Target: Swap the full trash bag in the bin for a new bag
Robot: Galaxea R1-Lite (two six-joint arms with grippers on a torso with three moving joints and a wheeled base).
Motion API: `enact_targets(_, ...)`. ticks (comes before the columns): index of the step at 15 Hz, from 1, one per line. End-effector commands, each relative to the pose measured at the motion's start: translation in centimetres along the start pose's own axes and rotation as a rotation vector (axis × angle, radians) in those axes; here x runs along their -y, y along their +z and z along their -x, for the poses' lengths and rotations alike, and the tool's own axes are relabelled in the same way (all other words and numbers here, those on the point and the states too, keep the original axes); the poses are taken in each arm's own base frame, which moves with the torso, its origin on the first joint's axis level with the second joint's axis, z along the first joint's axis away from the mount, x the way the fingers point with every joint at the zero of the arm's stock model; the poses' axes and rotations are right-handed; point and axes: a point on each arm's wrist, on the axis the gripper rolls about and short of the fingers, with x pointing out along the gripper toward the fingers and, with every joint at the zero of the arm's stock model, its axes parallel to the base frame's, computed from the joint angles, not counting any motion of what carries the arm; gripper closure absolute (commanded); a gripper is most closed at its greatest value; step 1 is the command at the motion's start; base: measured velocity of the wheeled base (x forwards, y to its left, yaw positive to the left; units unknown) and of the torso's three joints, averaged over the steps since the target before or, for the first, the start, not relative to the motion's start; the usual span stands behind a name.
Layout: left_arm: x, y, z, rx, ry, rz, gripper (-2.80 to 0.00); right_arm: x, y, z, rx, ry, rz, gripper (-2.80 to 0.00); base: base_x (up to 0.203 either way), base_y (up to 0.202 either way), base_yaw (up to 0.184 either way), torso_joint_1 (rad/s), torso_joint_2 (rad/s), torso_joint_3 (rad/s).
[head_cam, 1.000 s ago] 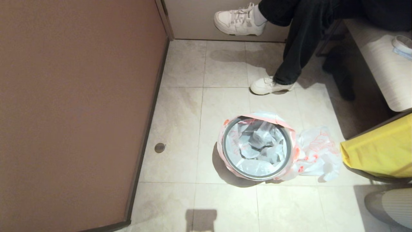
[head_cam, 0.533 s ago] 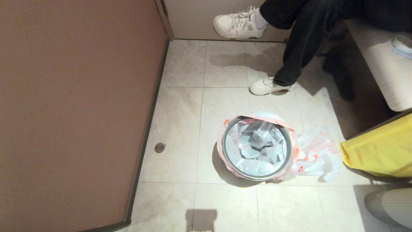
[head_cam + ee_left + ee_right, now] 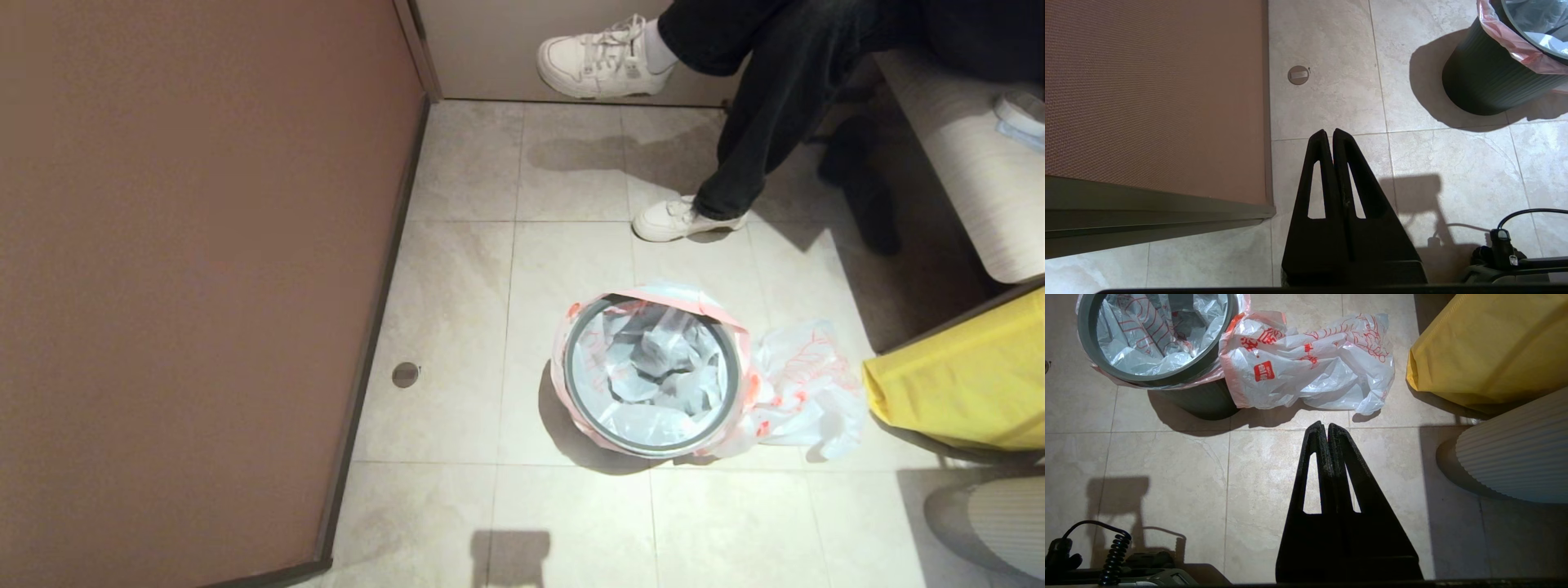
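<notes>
Two grippers were both pressed shut and empty when you looked, neither yet over the work. Starting at your left, the brown wall panel (image 3: 188, 269) closed off that side, with a small round floor plate (image 3: 406, 374) on the tiles just beside its base. Your left gripper (image 3: 1329, 132) hung above the bare floor near that panel, fingers together, holding nothing, well apart from the bin (image 3: 1488, 79); I judged it parked.

Moving right, the bin (image 3: 651, 447) stood on the tiles with the full trash bag (image 3: 653, 367) lining it, the pink-red edge folded over the grey hoop, probably to keep the film from sliding in. Touching the bin's right side lay the new bag (image 3: 804, 384), crumpled flat on the floor, likely left there within reach. Your right gripper (image 3: 1327, 425) hung near it, tips closed, carrying nothing.

Further right sat a yellow bag (image 3: 963, 384); beyond, someone's white sneakers (image 3: 682, 219).
</notes>
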Motion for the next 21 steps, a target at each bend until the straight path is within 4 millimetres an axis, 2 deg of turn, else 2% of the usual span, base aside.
enact_targets(1, 0.00, 0.00, -0.01, -0.002, 0.000, 0.000, 0.00, -0.01, 0.06, 0.03, 0.001, 0.005, 0.000, 0.00, 0.000, 0.000, 0.000, 0.000, 0.00, 0.000)
enact_targets(21, 0.00, 0.00, -0.01, -0.002, 0.000, 0.000, 0.00, 0.01, -0.02, -0.10, 0.021, 0.004, -0.021, 0.00, 0.000, 0.000, 0.000, 0.000, 0.00, 0.000)
